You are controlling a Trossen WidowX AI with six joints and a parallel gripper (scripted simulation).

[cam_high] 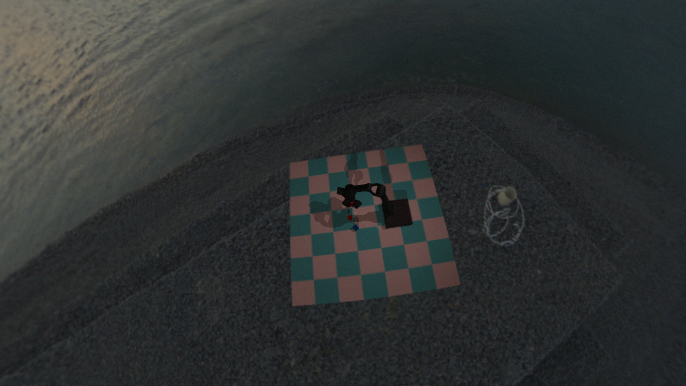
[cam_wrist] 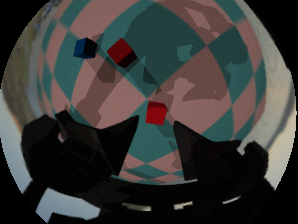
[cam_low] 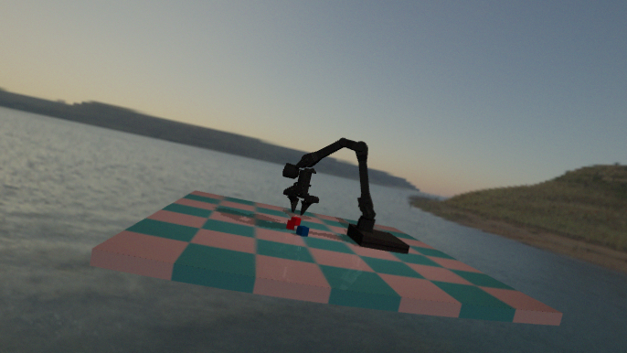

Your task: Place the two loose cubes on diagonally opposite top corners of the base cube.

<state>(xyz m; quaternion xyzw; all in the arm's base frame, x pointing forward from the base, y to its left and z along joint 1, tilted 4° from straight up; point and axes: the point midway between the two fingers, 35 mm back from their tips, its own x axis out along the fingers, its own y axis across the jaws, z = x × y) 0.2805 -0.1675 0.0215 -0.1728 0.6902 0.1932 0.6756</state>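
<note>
A red cube (cam_high: 352, 203) (cam_low: 297, 220) (cam_wrist: 156, 114) rests on the checkered board below my gripper and shows between the fingertips in the wrist view. A second red cube (cam_high: 350, 217) (cam_low: 291, 225) (cam_wrist: 120, 51) lies apart from it, nearer the blue cube (cam_high: 355, 227) (cam_low: 302, 231) (cam_wrist: 84, 48). All three cubes stand separately, with nothing on top of them; in the exterior view the red ones overlap. Which cube is fixed cannot be told from the frames. My gripper (cam_low: 298, 213) (cam_wrist: 156, 120) is open and empty, pointing down a little above the first red cube.
The checkered board (cam_high: 372, 260) (cam_low: 292, 274) carries the arm's dark base (cam_high: 398, 214) (cam_low: 377, 240), to the right of the cubes in the top and exterior views. The arm's shadow falls over the board around the cubes. A pale pot-like object (cam_high: 506, 196) stands off the board, far right.
</note>
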